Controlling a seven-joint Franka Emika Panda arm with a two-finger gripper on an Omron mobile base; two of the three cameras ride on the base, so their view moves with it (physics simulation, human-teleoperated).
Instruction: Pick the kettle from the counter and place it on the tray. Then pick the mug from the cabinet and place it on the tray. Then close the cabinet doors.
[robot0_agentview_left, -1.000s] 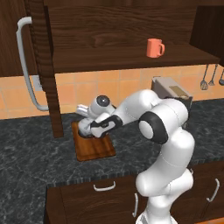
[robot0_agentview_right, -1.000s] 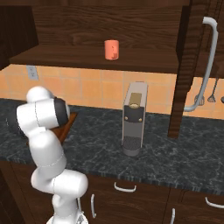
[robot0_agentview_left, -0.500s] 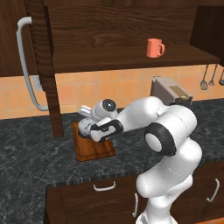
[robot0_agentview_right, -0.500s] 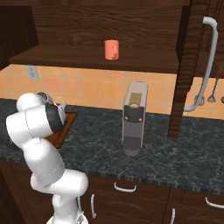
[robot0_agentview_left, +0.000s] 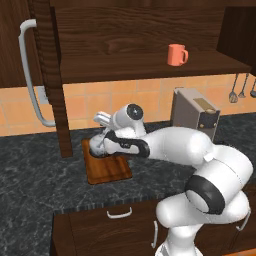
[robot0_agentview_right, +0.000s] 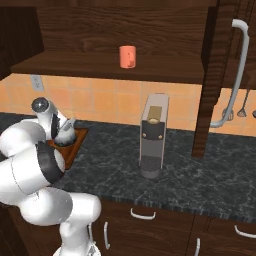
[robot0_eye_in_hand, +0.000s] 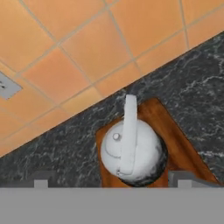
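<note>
Orange tiles (robot0_eye_in_hand: 87, 48) back a dark speckled counter (robot0_agentview_left: 35, 185), and on that counter lies the reddish-brown tray (robot0_agentview_left: 107, 170). Standing on the tray, toward its far end by the wall, is the little silver kettle (robot0_eye_in_hand: 131, 151), upright, its pale handle arching over the top. From the camera on the hand you look down on it with the two dark fingertips (robot0_eye_in_hand: 40, 179) set wide apart on either side, neither one touching the metal, so the gripper (robot0_agentview_left: 102, 145) is spread open around the kettle rather than pinching it. In the left base view the kettle (robot0_agentview_left: 98, 148) is mostly hidden behind the hand.

Up above, the orange mug (robot0_agentview_left: 176, 54) sits on the shelf of the open cabinet (robot0_agentview_left: 125, 45), well apart from everything on the worktop. One of the cabinet doors (robot0_agentview_left: 47, 75) stands swung out on the left with its long grey bar handle (robot0_agentview_left: 30, 75), and the other (robot0_agentview_right: 220, 75) hangs open on the right.

Off to the right of the tray a boxy grey appliance (robot0_agentview_right: 151, 135) stands on the counter. Some utensils (robot0_agentview_left: 240, 87) hang against the wall at the far right. Below the worktop run dark drawers (robot0_agentview_right: 150, 220) with light curved handles.
</note>
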